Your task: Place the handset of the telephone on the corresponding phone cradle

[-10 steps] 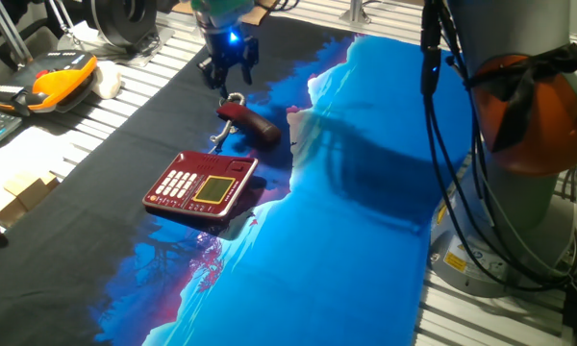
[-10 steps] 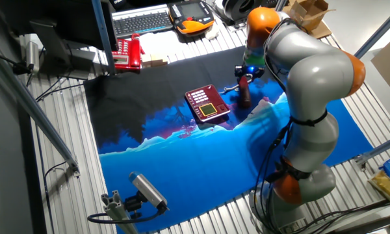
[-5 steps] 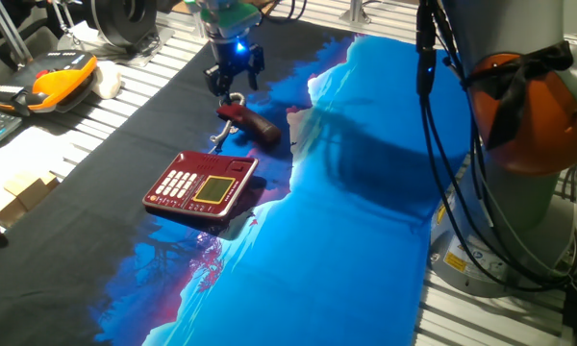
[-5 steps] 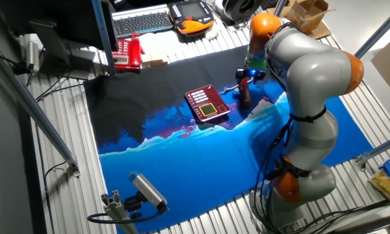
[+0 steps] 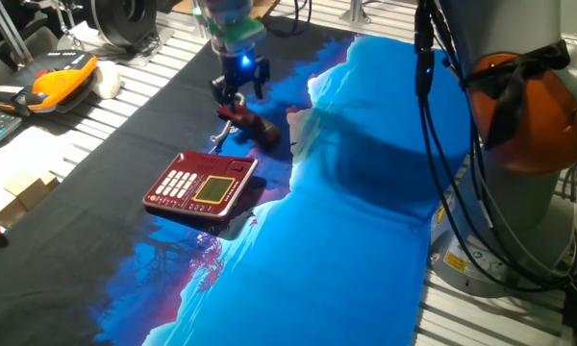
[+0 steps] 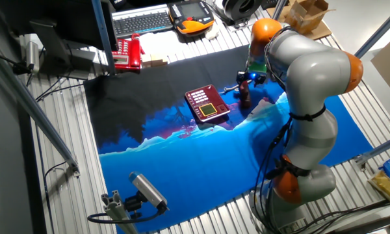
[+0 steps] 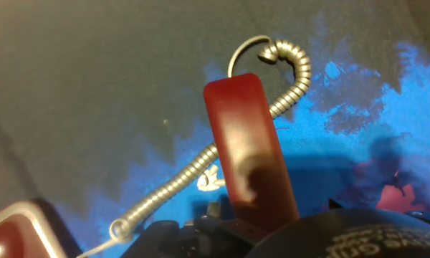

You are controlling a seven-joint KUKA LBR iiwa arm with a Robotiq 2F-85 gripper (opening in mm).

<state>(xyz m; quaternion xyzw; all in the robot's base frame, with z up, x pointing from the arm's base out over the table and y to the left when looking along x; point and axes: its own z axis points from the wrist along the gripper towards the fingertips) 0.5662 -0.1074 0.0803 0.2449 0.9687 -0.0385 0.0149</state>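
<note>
Beside the phone (image 5: 201,185), on its far side, the handset (image 5: 251,124) lies on the cloth (image 5: 365,192) — off the cradle (image 5: 233,169), coiled cord (image 7: 201,168) trailing back toward the phone. Gripper (image 5: 238,89) sits right over the handset's far end; fingers are wide apart, not clamped on it. Step in hand: reaching for the grasp, 1 of 2. Next move likely needs closing across the handset, then lifting and carrying it to the cradle — cord may drag.
</note>
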